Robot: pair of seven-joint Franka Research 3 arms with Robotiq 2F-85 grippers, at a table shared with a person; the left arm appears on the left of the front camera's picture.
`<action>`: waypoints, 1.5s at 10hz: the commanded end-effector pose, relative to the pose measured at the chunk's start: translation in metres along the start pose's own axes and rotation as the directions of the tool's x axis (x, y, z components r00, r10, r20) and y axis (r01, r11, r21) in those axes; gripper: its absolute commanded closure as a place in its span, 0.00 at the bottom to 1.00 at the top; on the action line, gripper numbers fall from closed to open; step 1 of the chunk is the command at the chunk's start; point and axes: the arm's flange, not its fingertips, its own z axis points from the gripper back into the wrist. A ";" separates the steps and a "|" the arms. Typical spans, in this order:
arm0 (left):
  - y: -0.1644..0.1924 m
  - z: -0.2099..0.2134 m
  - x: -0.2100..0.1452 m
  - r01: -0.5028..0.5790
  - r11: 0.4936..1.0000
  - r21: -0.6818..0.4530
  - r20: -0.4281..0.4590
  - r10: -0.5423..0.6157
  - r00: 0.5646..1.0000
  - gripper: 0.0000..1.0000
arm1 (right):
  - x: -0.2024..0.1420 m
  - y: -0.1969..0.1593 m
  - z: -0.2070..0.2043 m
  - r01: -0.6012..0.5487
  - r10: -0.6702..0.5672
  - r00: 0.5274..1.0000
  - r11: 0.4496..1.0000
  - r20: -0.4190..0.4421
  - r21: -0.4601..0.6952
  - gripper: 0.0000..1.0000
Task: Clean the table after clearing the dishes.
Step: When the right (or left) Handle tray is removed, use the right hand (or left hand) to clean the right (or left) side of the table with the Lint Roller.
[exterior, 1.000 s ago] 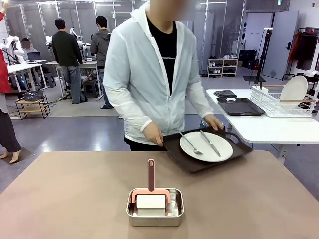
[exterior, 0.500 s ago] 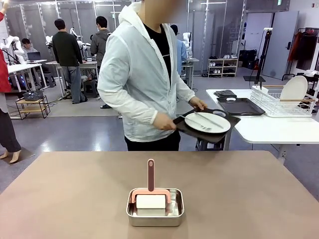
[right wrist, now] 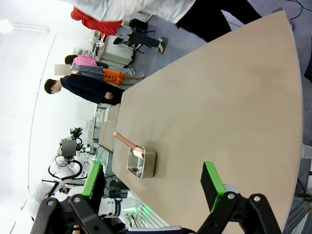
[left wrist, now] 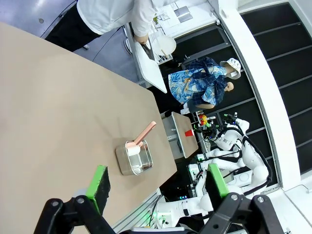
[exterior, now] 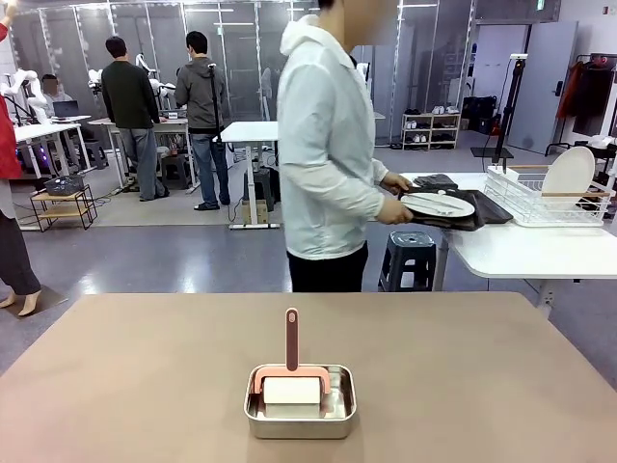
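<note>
Front: steel pan (exterior: pixel 300 417) sits near the close edge of the table (exterior: pixel 125 386), mid-width. A white roller (exterior: pixel 291 390) lies in it, pink handle sticking up past the rim. Person (exterior: pixel 328 154) stands beyond the far edge, turned sideways, holding a dark tray (exterior: pixel 465 221) that carries a white plate (exterior: pixel 439 204) with cutlery over the white side table (exterior: pixel 521 253). The dish rack (exterior: pixel 540 204) there holds another plate on edge.
Left wrist: left gripper (left wrist: pixel 158 183) spread wide, nothing pinched, above the table; pan with roller beyond.
Right wrist: right gripper (right wrist: pixel 153 184) spread too, empty; same pan ahead on the tabletop.
</note>
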 end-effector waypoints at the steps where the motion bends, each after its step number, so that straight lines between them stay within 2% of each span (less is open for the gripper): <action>1: -0.001 0.002 0.000 -0.009 1.000 -0.009 0.004 0.009 1.000 0.00 | -0.002 0.003 0.001 -0.003 0.003 1.000 1.000 -0.001 0.002 0.00; 5: -0.001 0.002 0.000 -0.009 1.000 -0.009 0.004 0.009 1.000 0.00 | 0.000 0.000 0.000 0.000 0.000 1.000 1.000 0.000 0.000 0.00; 7: -0.001 0.002 0.000 -0.009 1.000 -0.009 0.004 0.009 1.000 0.00 | 0.010 0.050 -0.019 -0.154 0.153 0.985 0.988 -0.081 -0.005 0.00; 8: -0.001 0.002 0.000 -0.009 1.000 -0.009 0.004 0.009 1.000 0.00 | 0.015 0.086 -0.038 -0.254 0.247 0.955 0.967 -0.165 -0.026 0.00; 10: -0.001 0.002 0.000 -0.009 1.000 -0.009 0.004 0.009 1.000 0.00 | 0.021 0.155 -0.092 -0.394 0.358 0.874 0.918 -0.329 -0.048 0.00; 12: -0.001 0.002 0.000 -0.009 1.000 -0.009 0.004 0.009 1.000 0.00 | 0.010 0.216 -0.162 -0.548 0.434 0.732 0.833 -0.525 -0.076 0.00; 14: -0.001 0.002 0.000 -0.009 1.000 -0.009 0.004 0.009 1.000 0.00 | -0.013 0.245 -0.229 -0.642 0.446 0.611 0.762 -0.654 -0.081 0.00; 15: -0.001 0.002 0.000 -0.009 1.000 -0.009 0.004 0.009 1.000 0.00 | -0.026 0.250 -0.255 -0.659 0.437 0.563 0.749 -0.701 -0.063 0.00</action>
